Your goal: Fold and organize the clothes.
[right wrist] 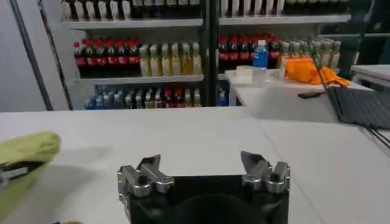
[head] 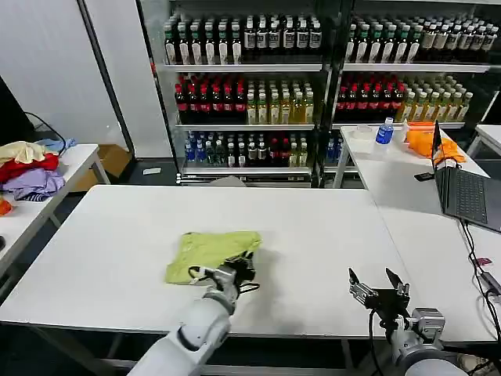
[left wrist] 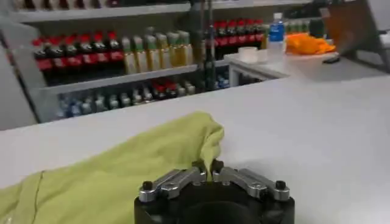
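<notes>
- The T-shirt [head: 210, 253] lies folded into a rough rectangle in the middle of the white table [head: 329, 235], near the front edge.
- The left gripper [head: 241, 270] is at the shirt's near right corner, and its fingers [left wrist: 198, 173] are clenched on a fold of the yellow-green cloth.
- The right gripper [head: 378, 283] hovers over the table's front right part, well apart from the shirt, with its fingers [right wrist: 149, 167] spread and holding nothing.

The T-shirt [head: 210, 253] is soft, matt lime cloth, creased and folded. The bench [head: 117, 258] under it is smooth, white and faintly sheened. The left gripper [left wrist: 208, 167], pinching a cloth fold, has brushed metal links on a glossy black housing, as does the spread right gripper [right wrist: 203, 167].
</notes>
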